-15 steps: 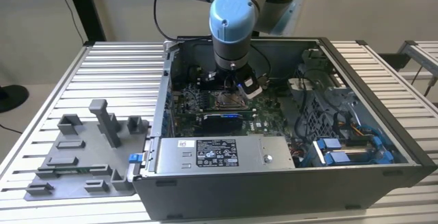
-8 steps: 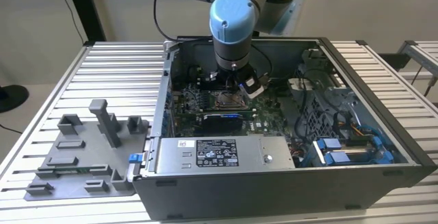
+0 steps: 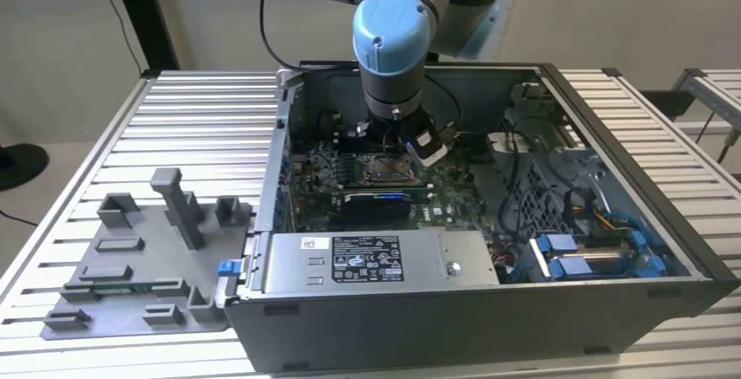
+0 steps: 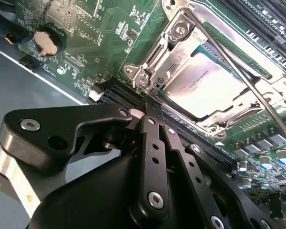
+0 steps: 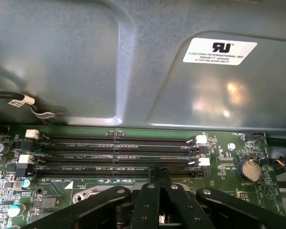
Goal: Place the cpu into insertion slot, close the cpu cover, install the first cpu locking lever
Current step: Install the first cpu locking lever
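The cpu [image 4: 205,86] lies silvery face up in the insertion slot [image 3: 386,169], deep inside the open computer case. The cpu cover [image 4: 178,36], a silvery metal frame, lies flat around the chip. A thin metal locking lever [image 4: 238,71] runs slantwise across the socket; whether it is latched I cannot tell. My gripper [image 4: 155,117] is shut with nothing between its black fingers, its tips just off the socket's corner by the memory slots. The same shut fingertips [image 5: 159,175] hang over the green board in the first wrist view. From outside, the gripper [image 3: 394,140] hangs at a slant just behind the socket.
Long memory slots [image 5: 114,152] and a coin battery [image 5: 250,169] sit close to the fingers, with the grey case wall [image 5: 86,62] behind. A white-labelled grey box [image 3: 370,262] fills the case front, with blue connectors [image 3: 579,258] toward the exterior view's right. A grey fixture tray [image 3: 139,266] lies outside on the slatted table.
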Action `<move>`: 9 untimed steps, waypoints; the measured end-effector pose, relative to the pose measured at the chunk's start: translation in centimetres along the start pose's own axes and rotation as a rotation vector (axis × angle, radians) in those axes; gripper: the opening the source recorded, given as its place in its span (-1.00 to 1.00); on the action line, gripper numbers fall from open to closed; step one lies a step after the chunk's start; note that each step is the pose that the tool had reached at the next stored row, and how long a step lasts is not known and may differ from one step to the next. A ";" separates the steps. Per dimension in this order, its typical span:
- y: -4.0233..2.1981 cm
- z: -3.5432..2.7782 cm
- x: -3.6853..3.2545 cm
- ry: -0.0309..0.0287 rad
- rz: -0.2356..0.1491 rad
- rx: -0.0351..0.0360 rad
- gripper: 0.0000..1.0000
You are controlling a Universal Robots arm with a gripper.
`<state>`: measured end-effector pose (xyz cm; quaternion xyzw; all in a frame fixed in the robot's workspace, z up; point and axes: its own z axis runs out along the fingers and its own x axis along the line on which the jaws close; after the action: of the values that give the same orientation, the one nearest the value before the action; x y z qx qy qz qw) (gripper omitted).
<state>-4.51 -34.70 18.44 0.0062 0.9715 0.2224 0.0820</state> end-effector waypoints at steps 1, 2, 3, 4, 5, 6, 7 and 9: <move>0.00 0.00 0.00 0.0000 0.000 0.0000 -1.00; -0.01 0.00 0.00 -0.0001 0.000 0.0001 -1.00; -0.02 0.01 0.00 0.0000 0.000 0.0000 -1.00; -0.02 0.02 0.00 -0.0001 0.000 -0.0001 -1.00; -0.05 0.01 0.01 -0.0001 0.000 -0.0005 -1.00; -0.05 0.02 0.01 -0.0003 0.000 -0.0006 -1.00; -0.07 0.04 0.01 -0.0009 0.000 -0.0008 -1.00; -0.10 0.08 0.03 -0.0027 -0.001 -0.0011 -1.00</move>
<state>-4.53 -34.76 18.32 0.0060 0.9712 0.2229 0.0835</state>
